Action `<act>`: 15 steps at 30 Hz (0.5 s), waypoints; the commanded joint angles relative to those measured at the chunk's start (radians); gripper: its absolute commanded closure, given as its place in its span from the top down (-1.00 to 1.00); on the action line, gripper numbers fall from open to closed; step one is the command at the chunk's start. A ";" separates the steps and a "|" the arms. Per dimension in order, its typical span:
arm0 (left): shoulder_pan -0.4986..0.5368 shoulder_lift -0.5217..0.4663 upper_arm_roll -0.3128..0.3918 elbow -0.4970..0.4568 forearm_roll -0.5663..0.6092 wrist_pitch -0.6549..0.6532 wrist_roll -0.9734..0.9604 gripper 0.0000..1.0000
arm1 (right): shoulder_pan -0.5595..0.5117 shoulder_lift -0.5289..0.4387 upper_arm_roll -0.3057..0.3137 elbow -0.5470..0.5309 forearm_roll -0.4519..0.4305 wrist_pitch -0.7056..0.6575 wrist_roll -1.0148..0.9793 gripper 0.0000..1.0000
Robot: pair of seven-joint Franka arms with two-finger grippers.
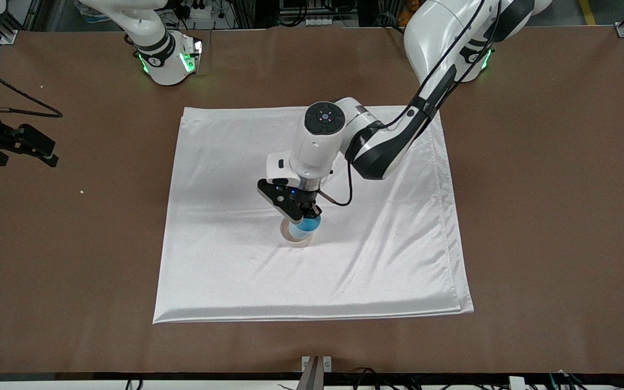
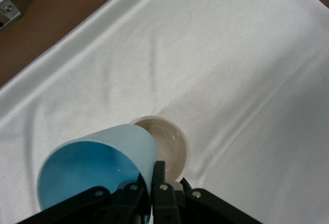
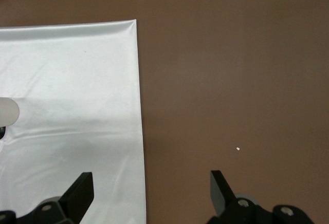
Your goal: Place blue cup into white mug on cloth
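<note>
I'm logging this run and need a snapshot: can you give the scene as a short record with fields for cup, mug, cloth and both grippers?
blue cup: pinched at its rim, tilted, above the mug and not yet inside it
white mug: upright on the cloth, mouth open and empty
cloth: spread over the middle of the table
left gripper: shut on the cup's wall, over the mug
right gripper: open, holding nothing, waiting over the cloth's edge at the right arm's end

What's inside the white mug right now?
Nothing yet. The white mug on the cloth looks empty, though the blue cup, pinched in the left hand above it, hides part of its inside.
</note>
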 commanded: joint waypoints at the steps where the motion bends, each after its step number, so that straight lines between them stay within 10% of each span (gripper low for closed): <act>1: -0.018 0.037 0.013 0.037 0.028 0.030 0.019 -1.00 | -0.018 0.016 0.007 0.030 0.035 -0.037 -0.021 1.00; 15: -0.042 0.069 0.024 0.022 0.036 0.060 0.020 -1.00 | -0.013 0.017 -0.005 0.065 0.035 -0.079 -0.023 1.00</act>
